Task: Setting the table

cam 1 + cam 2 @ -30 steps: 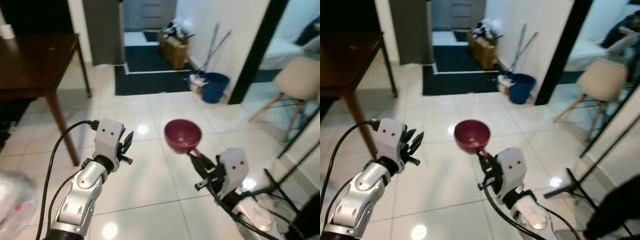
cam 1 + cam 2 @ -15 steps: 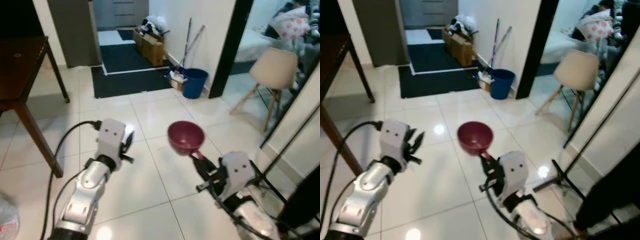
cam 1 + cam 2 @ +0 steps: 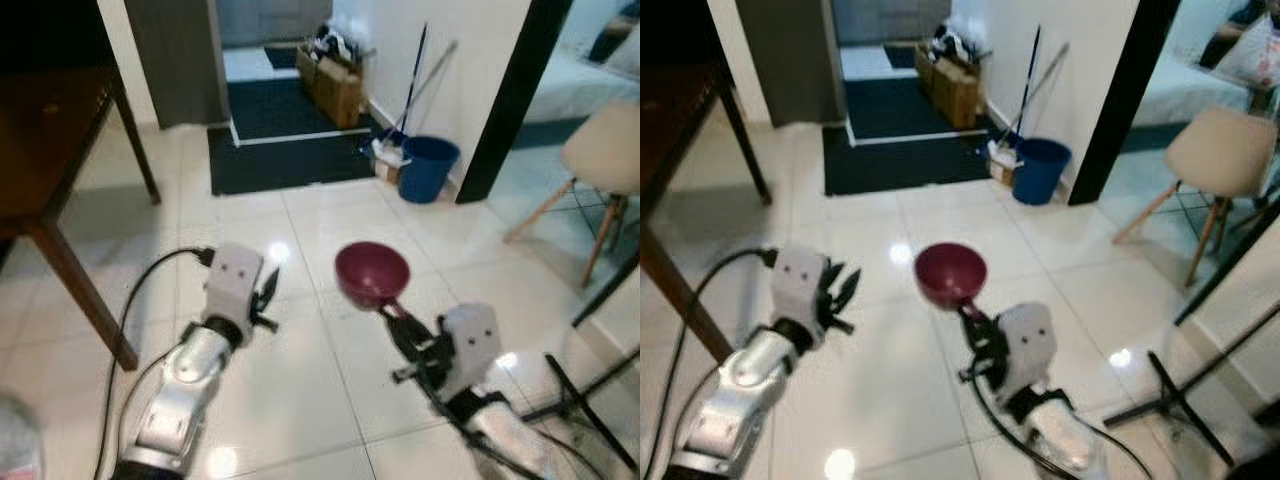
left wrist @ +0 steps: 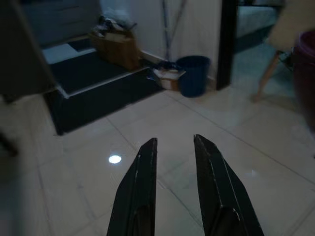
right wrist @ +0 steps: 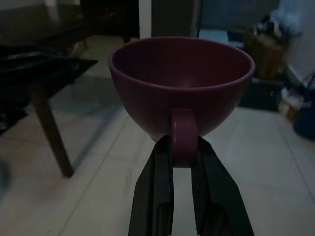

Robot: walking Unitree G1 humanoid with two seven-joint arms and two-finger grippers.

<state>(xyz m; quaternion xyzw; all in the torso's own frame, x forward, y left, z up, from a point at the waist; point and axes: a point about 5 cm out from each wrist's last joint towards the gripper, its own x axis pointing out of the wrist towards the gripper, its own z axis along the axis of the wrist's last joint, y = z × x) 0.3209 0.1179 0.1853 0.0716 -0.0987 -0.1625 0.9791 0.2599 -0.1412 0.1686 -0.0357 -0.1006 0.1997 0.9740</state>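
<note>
My right gripper (image 5: pixel 181 147) is stretched forward over the white tiled floor (image 3: pixel 320 350), its two fingers pinched on the handle of the maroon cup (image 3: pixel 371 273), which sits upright in the air ahead of me. My left gripper (image 4: pixel 175 147) is raised alongside, fingers slightly parted with nothing between them, the dark wooden table (image 3: pixel 40 150) off to my left.

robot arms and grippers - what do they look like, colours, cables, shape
Both arms are silver metal with a boxy white wrist block carrying small dark dots. Each ends in a gripper of two long, tapering black fingers: the left gripper and the right gripper. A black cable loops from the left wrist block back along the left arm.
</note>
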